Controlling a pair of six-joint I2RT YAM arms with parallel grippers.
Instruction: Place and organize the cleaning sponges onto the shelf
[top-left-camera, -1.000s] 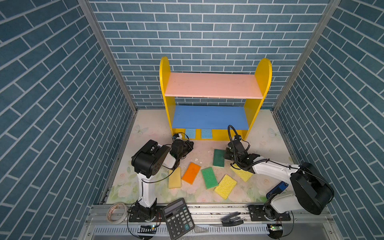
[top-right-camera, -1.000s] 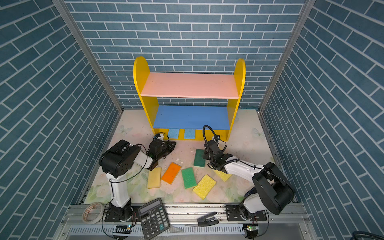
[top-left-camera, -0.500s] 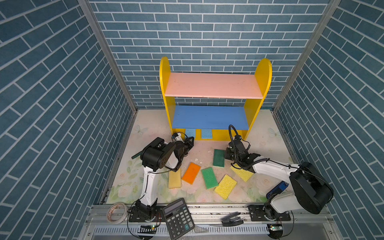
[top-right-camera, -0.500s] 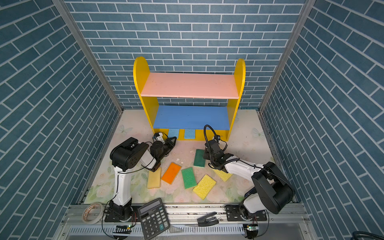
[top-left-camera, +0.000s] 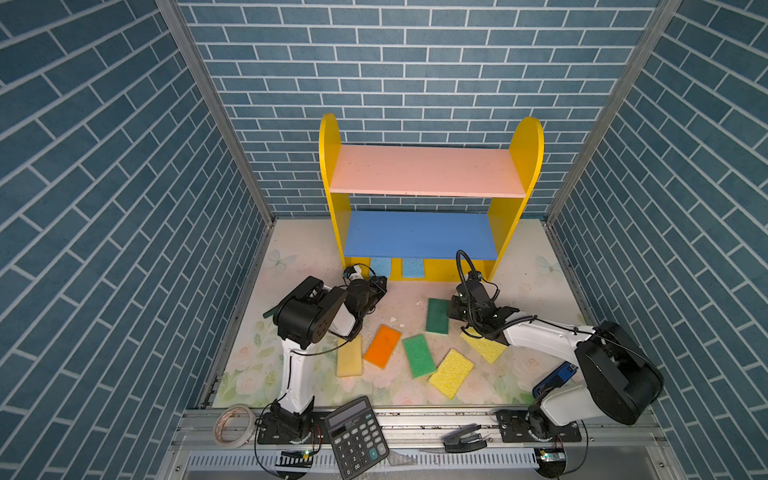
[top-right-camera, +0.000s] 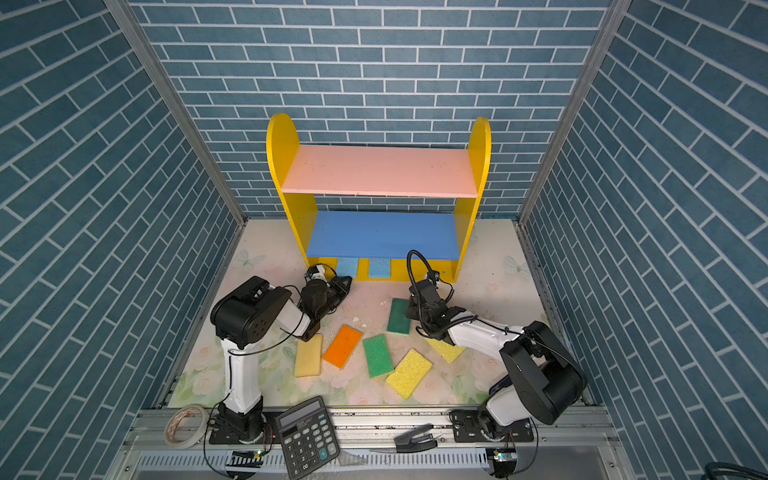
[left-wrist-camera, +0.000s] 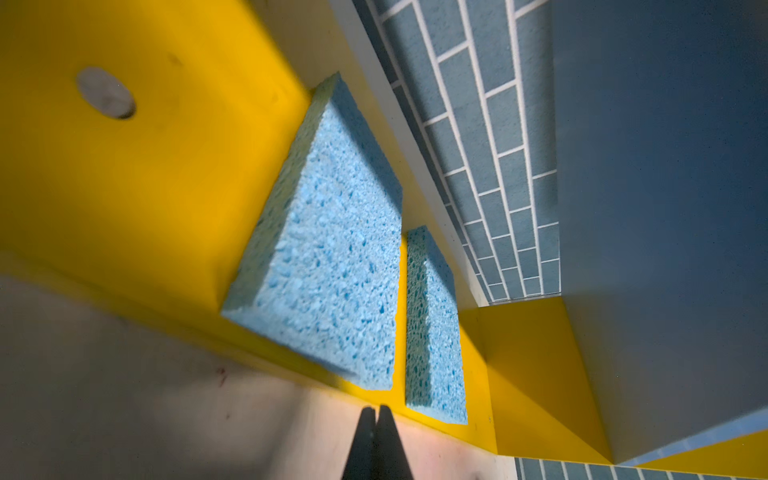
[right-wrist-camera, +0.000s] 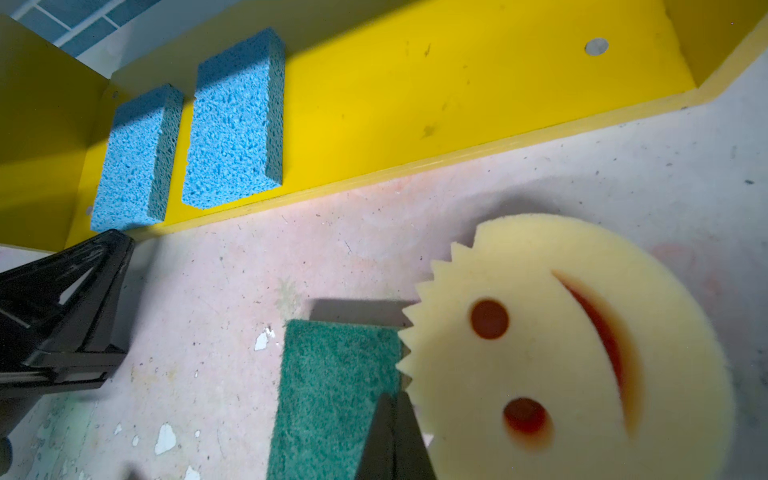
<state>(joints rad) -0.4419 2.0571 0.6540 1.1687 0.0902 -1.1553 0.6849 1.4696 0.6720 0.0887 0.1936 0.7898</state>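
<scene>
Porous light-blue foam sponges (left-wrist-camera: 328, 249); smooth matt yellow shelf base (right-wrist-camera: 415, 104); coarse fibrous dark-green pad (right-wrist-camera: 336, 374).

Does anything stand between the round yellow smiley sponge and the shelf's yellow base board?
Nothing visible does. Only bare floor lies between the round yellow smiley sponge and the yellow base board; the two light blue foam sponges occupy its left end.

Blue sponges (right-wrist-camera: 232, 120), yellow smiley sponge (right-wrist-camera: 561, 353), yellow shelf (right-wrist-camera: 457, 91)

Right end effector (right-wrist-camera: 395, 400) closed above green sponge (right-wrist-camera: 332, 382), smiley sponge (right-wrist-camera: 561, 332) beside it — two blue sponges (right-wrist-camera: 232, 124) on shelf (right-wrist-camera: 415, 104)
</scene>
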